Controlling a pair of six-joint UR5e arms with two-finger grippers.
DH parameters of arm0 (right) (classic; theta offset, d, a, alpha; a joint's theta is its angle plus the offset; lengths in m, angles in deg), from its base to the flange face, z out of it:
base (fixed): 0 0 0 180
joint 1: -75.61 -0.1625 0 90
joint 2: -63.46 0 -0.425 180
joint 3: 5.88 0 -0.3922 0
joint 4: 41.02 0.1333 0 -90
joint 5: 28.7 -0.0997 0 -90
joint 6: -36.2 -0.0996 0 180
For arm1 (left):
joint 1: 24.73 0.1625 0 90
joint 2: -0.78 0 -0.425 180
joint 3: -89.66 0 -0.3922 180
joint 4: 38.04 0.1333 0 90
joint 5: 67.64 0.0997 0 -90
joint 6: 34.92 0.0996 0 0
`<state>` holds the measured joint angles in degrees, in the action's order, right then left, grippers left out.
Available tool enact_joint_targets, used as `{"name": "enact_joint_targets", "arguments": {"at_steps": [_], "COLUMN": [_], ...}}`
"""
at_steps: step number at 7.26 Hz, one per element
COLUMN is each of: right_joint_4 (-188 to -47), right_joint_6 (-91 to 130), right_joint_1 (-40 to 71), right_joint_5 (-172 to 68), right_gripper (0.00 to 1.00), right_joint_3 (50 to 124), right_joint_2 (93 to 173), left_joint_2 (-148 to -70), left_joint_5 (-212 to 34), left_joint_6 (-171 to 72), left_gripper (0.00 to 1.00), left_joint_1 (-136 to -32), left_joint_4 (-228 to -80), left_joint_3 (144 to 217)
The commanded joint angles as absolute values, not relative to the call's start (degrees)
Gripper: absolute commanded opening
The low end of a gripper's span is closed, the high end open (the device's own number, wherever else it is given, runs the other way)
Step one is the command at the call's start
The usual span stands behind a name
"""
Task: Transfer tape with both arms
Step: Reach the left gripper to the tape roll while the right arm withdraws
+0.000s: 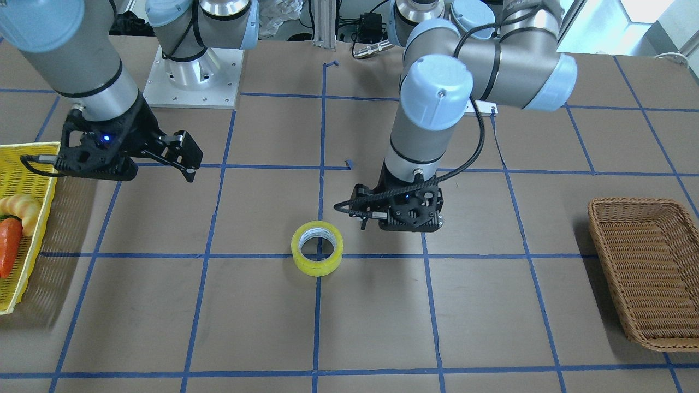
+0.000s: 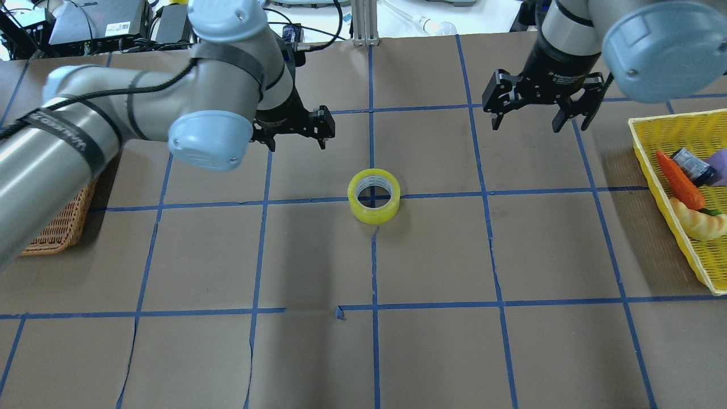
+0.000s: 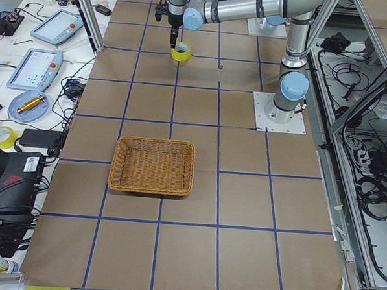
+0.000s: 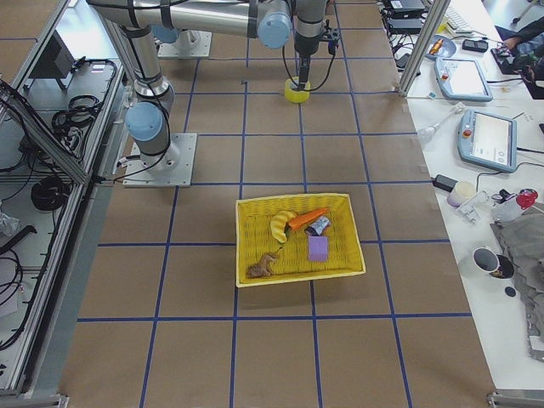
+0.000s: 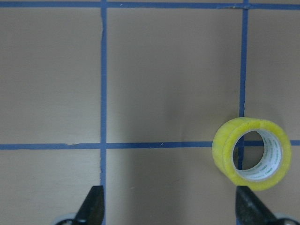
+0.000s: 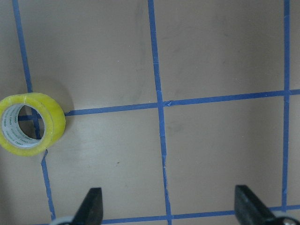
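Both the left gripper point(image 2: 296, 139) and right gripper point(image 2: 528, 122) are shown with jaws spread, empty. The tape point(image 2: 374, 195) is laid flat on the table point(image 2: 431, 352) between them, nearer the left one, touched by neither.

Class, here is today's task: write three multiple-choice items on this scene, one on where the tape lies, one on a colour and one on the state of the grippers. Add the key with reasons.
1. Where is the tape roll?
A. In a wicker basket
B. On the table, at a crossing of blue grid lines
C. Hanging on a hook

2. What colour is the basket that holds the carrot?
A. Brown
B. Yellow
C. Blue

3. How do the left gripper and the right gripper stand?
A. Both open, holding nothing
B. Both shut on the tape roll
C. Both shut on the carrot

Key: 1 B, as the roll sits on the line crossing. 2 B, as its mesh is bright yellow. 3 A, as both wrist views show spread fingers with nothing between them.
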<state>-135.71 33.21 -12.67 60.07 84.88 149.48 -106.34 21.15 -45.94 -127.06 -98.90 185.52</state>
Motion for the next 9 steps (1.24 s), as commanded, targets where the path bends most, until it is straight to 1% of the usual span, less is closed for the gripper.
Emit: {"name": "enact_joint_targets", "arguments": {"at_steps": [1, 2, 3, 4, 5, 6, 7, 8, 9], "right_joint_4": [-135.0, -135.0, -135.0, -135.0, -135.0, -135.1, -135.1, -135.1, -135.1], "right_joint_6": [34.4, 34.4, 33.9, 33.6, 33.7, 33.8, 33.8, 33.8, 33.8], "right_joint_1": [-12.5, -12.5, -12.6, -12.7, -12.7, -12.7, -12.7, -12.7, -12.6], "right_joint_5": [61.0, 61.3, 61.3, 61.4, 61.3, 61.1, 61.1, 61.1, 61.2], "right_gripper": [1.0, 1.0, 1.0, 1.0, 1.0, 1.0, 1.0, 1.0, 1.0], "right_joint_3": [85.9, 86.9, 87.0, 86.9, 86.9, 86.9, 86.9, 86.9, 86.9], "right_joint_2": [152.8, 152.8, 152.8, 152.8, 152.8, 152.8, 152.8, 152.8, 152.8], "left_joint_2": [-113.1, -115.0, -116.3, -117.8, -119.0, -119.3, -119.2, -118.4, -116.9], "left_joint_5": [21.2, 21.2, 21.2, 21.1, 20.8, 19.1, 19.0, 19.0, 19.1], "left_joint_6": [-47.8, -47.9, -47.9, -48.0, -48.5, -49.3, -49.7, -49.3, -49.0], "left_gripper": [1.0, 0.96, 0.95, 0.81, 0.49, 0.21, 0.02, 0.0, 0.0], "left_joint_1": [-131.7, -132.2, -132.5, -132.4, -132.6, -132.6, -132.7, -132.7, -132.4], "left_joint_4": [-91.2, -91.0, -89.0, -87.6, -86.6, -86.2, -86.0, -85.5, -85.4], "left_joint_3": [187.0, 187.2, 187.3, 188.0, 188.8, 189.5, 190.5, 190.6, 190.4]}}
